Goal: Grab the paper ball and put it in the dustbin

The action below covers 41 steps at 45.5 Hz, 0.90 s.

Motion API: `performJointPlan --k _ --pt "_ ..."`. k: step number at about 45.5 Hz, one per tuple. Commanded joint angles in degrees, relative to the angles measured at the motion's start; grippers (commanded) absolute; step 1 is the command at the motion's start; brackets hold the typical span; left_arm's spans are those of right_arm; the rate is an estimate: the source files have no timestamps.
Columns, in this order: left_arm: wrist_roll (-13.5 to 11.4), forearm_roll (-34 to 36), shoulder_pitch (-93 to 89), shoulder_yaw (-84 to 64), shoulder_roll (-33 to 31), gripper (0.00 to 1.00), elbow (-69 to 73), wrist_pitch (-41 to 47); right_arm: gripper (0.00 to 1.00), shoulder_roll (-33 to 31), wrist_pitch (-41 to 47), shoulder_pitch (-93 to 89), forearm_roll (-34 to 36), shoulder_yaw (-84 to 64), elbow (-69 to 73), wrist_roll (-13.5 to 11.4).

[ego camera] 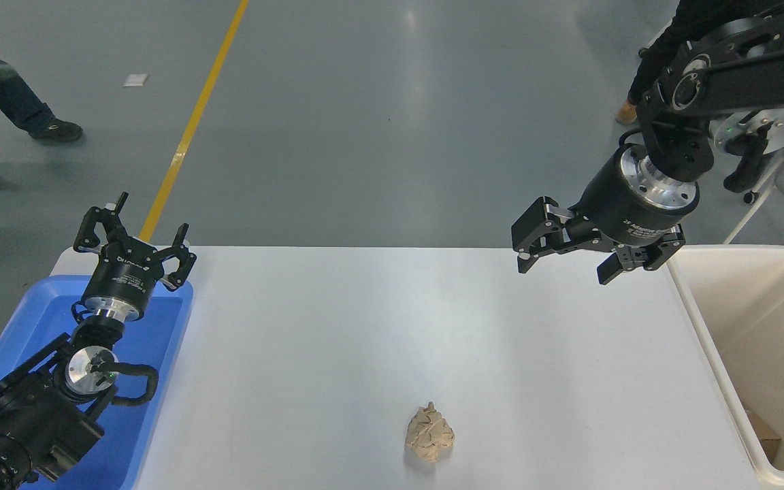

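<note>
While my right gripper [564, 263] hangs spread and empty above the table's [337, 340] far edge, I count one paper ball [430, 433] near its front edge, one dustbin [759, 320] at its right end, left gripper [135, 239] spread over one blue tray [160, 327].

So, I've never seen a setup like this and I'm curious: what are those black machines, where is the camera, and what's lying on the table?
The camera sits high on the robot, looking down over a white table. The two black machines are its arms. The left end effector hovers open over a blue tray. The right end effector hangs open above the table's far right, holding nothing. A crumpled tan paper ball lies near the front edge. The cream dustbin stands at the right. People's legs show on the floor behind.
</note>
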Motion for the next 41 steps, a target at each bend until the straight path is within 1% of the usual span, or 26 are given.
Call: performJointPlan --k 1,14,35,41 --pt "0.0 -0.1 0.0 0.0 0.0 0.99 0.0 0.0 1.00 0.5 0.0 -0.2 0.0 0.1 -0.1 0.0" --pt "0.0 0.0 0.0 0.0 0.0 0.99 0.0 0.0 1.00 0.7 0.0 -0.5 0.0 0.1 -0.2 0.0" --pt "0.0 0.0 0.0 0.0 0.0 0.99 0.0 0.0 1.00 2.5 0.0 -0.6 0.0 0.2 -0.4 0.0" --pt "0.0 0.0 0.0 0.0 0.0 0.99 0.0 0.0 1.00 3.9 0.0 -0.7 0.1 0.2 -0.9 0.0"
